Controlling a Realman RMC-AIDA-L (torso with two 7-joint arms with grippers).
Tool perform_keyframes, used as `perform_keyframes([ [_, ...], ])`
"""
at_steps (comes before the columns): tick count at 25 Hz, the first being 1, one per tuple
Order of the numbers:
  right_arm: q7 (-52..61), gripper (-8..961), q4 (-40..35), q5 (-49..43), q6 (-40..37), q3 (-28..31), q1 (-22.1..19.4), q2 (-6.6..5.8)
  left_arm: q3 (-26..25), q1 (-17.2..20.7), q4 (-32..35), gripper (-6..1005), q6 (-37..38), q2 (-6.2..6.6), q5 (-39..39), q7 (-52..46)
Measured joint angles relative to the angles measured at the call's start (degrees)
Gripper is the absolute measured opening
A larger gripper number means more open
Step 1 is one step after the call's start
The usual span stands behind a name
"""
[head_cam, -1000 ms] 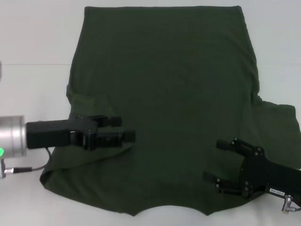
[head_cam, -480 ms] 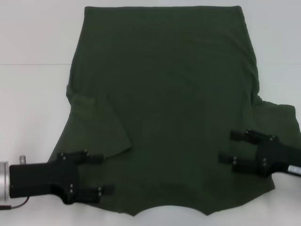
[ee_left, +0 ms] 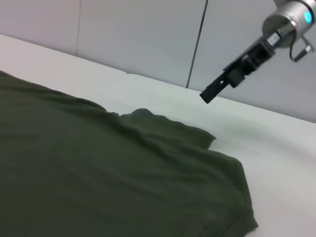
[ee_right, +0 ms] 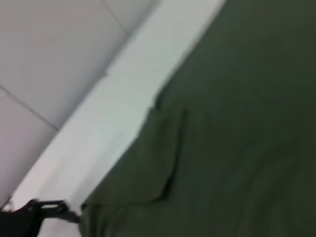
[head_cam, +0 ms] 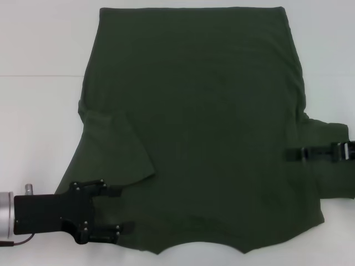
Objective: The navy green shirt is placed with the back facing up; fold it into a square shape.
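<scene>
Head view shows the left hand (head_cam: 113, 213) at the lower left of the frame, fingers spread apart over the near left corner of the navy green shirt (head_cam: 205, 122), holding nothing. That shirt lies flat across the middle of the white bench (head_cam: 39, 111), its left sleeve folded inward. At the right edge, the right hand (head_cam: 316, 153) lies over the right sleeve; whether it is open, I cannot tell.
</scene>
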Motion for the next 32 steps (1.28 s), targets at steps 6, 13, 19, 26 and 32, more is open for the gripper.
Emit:
perform_keyframes([
  [6,17.9,933,-5.61,-11.09,-4.64,-0.57,3.52,-2.65,-0.09,-0.44,0.21,883,0.68,-0.01,-0.16,0.25],
  [13,22.39,930,-8.0,-17.94,-3.96,-0.37,3.05,-2.83,-0.12,-0.47,0.03,883,0.73,-0.01,-0.2,1.49],
  [19,23.66,929,-8.15,-20.59,-0.04,1.72,-0.33,-1.88,-0.15,-0.59,-0.11,882,0.65,0.0,-0.29,1.51],
  [26,21.81,928,-7.69,-15.81,2.98,9.52,-3.82,0.18,-0.34,-1.11,-0.2,882,0.14,0.0,-0.29,1.38],
  [32,19.68,927,-4.39,-5.82,4.97,12.33,-8.59,1.04,-0.72,-1.72,-0.2,882,0.1,0.0,-0.29,1.14],
])
